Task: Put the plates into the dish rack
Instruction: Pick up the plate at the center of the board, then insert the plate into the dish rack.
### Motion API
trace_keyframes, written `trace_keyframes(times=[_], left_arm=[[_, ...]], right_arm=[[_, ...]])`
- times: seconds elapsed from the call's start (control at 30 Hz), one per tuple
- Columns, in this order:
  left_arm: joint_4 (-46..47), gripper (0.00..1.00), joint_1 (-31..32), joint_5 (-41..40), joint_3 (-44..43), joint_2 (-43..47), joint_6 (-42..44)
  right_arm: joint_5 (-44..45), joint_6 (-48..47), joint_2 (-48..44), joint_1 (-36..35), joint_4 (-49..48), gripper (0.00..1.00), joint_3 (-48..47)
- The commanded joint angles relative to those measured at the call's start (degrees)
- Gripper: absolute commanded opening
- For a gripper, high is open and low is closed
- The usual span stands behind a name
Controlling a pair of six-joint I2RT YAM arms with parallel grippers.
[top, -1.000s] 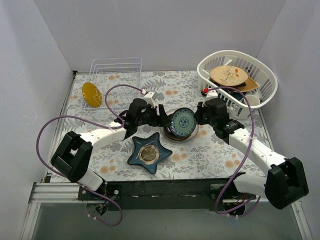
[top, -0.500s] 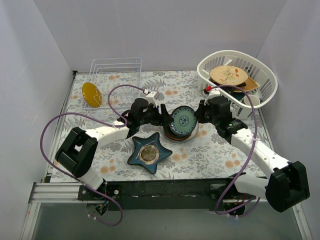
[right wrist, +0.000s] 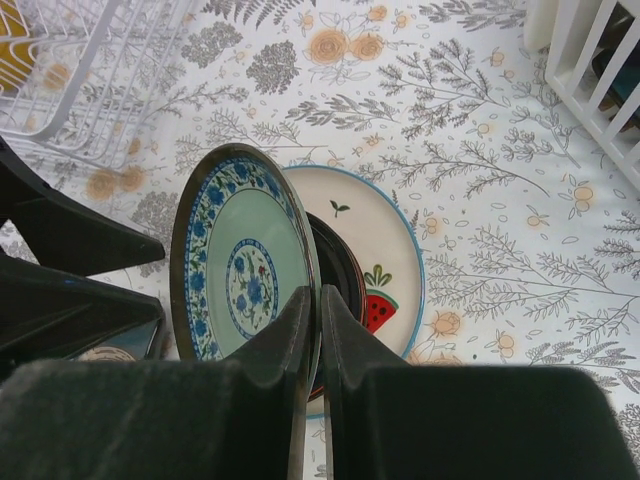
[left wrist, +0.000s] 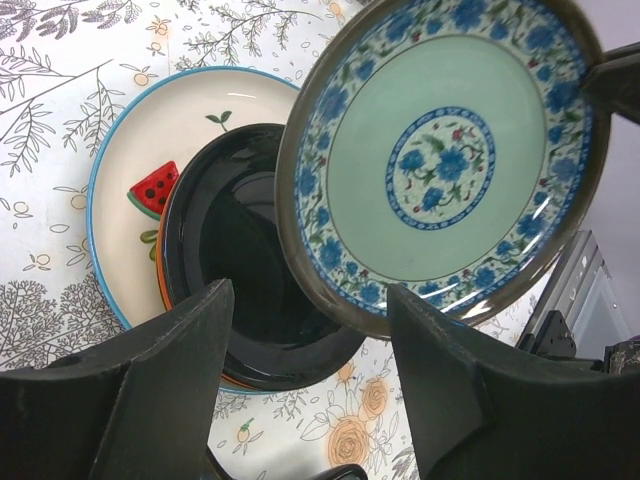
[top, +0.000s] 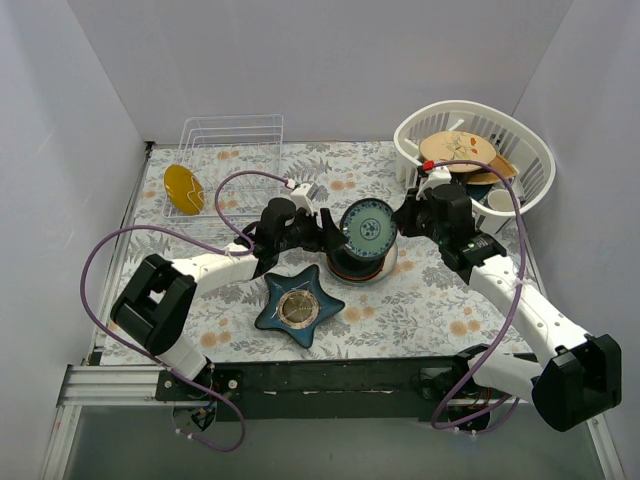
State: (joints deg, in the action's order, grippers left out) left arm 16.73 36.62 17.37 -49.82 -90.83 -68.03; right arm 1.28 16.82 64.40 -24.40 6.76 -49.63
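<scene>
Right claw (right wrist: 316, 300) is clamped on the rim of the teal-green plate (top: 365, 230). The plate is tilted up nearly on edge, directly above the stack (top: 358, 268) on the desk (top: 420, 310). Cannot tell whether it touches the stack.

Left claw (top: 325, 232) has its fingers spread apart and holds nothing, just left of the stack.

Dish rack (top: 230, 150) stands well beyond the stack to the far left, with the yellow plate (top: 183, 189) upright in it.

On my overhead feed, a dark blue star-shaped dish (top: 299, 305) with a gold round centre lies flat on the floral-print table cover (top: 420, 300), toward the near edge. At the far right corner stands a white slotted basket (top: 524, 140); a tan plate painted with sprigs (top: 457, 150) lies topmost among its dishes.
</scene>
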Motion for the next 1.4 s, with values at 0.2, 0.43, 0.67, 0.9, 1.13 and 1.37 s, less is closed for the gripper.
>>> trace_keyframes(times=[0.2, 0.43, 0.67, 0.9, 1.13, 1.37], left_arm=[[5.76, 0.62, 0.38, 1.44, 1.4, 0.74, -3.25], [9.37, 0.56, 0.38, 3.2, 1.83, 0.74, -6.67], [13.93, 0.45, 0.38, 5.66, 3.15, 0.65, -9.84], [16.4, 0.4, 0.38, 6.98, 4.56, 0.65, -11.42], [18.25, 0.31, 0.38, 7.42, 5.09, 0.56, -12.48], [19.04, 0.05, 0.38, 7.77, 5.17, 0.3, -12.83]], right_arm=[[-3.74, 2.43, -2.88, 0.85, -0.61, 0.01, -5.04], [-4.53, 3.4, -3.23, 1.11, -0.35, 0.01, -5.13], [-4.79, 3.57, -3.58, 1.29, 0.0, 0.01, -5.22], [-6.02, 4.54, -3.84, 1.55, -0.26, 0.01, -4.25], [-7.52, 5.5, -4.37, 1.64, -0.79, 0.01, -3.29], [-8.92, 6.12, -4.81, 1.64, -0.96, 0.01, -2.41]])
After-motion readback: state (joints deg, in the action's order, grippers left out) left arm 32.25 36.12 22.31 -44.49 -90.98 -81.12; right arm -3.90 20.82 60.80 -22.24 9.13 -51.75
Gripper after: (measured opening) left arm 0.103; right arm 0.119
